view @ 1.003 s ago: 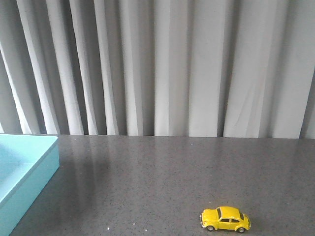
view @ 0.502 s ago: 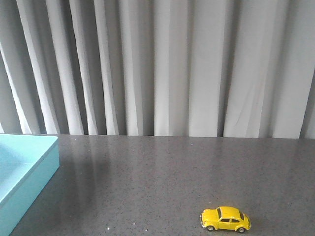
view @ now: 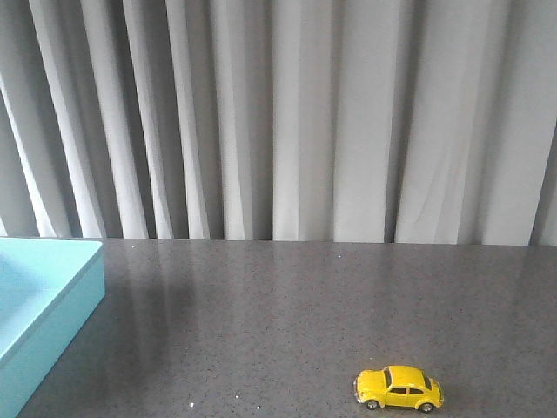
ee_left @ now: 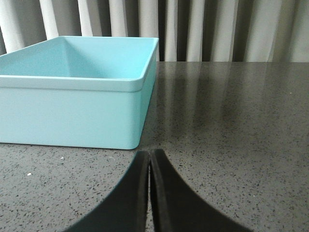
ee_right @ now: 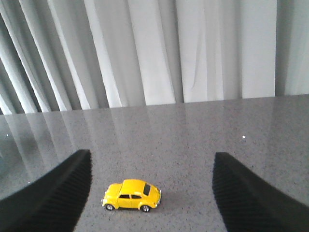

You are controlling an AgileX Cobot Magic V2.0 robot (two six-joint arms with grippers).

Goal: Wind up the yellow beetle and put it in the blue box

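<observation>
Front view faces the curtain (view: pixel 287 113) across the table (view: pixel 287 305); both low wrist views face it too.

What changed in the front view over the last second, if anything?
Nothing visibly changed. The yellow beetle sits on its wheels at the same spot on the table, and the blue box stays at the left edge. Neither arm has entered the front view. In the wrist views, the left gripper is shut and the right gripper is open, with the car lying beyond it.
</observation>
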